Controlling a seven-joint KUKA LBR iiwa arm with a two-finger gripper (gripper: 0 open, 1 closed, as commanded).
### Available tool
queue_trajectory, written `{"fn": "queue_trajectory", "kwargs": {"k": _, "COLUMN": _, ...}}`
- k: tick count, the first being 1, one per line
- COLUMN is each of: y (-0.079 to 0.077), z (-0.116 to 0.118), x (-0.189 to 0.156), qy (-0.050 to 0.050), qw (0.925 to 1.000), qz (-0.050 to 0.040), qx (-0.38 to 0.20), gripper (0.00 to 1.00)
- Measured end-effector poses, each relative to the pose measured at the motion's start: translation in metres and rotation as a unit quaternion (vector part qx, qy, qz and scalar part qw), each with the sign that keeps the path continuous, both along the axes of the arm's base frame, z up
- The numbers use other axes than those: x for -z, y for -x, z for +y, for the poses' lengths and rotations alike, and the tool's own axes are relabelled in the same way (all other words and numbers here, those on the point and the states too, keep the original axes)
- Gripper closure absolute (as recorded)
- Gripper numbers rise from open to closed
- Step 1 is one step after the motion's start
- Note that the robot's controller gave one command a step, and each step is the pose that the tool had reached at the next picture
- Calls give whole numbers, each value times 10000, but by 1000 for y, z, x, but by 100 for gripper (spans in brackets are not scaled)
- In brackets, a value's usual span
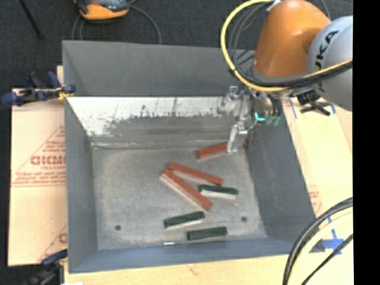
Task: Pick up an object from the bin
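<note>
Where the gripper (236, 140) hangs at the far right of the grey bin (77, 177), its fingers are seen closed on the right end of a red-brown stick (211, 152) (left end lower), with the other sticks (193, 174), red-brown and dark green, scattered nearer.

— What writing can you read?
— Dark letters "UKA", slanting on the white arm (330, 40), just right of its orange cover (288, 34).
— The whole brand?
— No, its start is hidden.
</note>
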State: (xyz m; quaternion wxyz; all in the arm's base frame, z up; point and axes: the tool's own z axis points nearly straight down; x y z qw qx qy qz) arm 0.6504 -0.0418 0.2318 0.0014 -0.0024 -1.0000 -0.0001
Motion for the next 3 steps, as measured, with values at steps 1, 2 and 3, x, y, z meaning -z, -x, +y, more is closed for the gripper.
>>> {"fn": "queue_trajectory", "kwargs": {"k": 1, "y": -1, "z": 0, "x": -5, "qy": 5, "qw": 10000, "qz": -42, "qx": -3, "gripper": 0}}
{"fn": "queue_trajectory", "kwargs": {"k": 2, "y": 15, "z": 8, "x": 54, "qy": 8, "qw": 9988, "qz": -53, "qx": -482, "gripper": 0}}
{"fn": "queue_trajectory", "kwargs": {"k": 3, "y": 16, "z": 10, "x": 73, "qy": 6, "qw": 9979, "qz": -45, "qx": -643, "gripper": 0}}
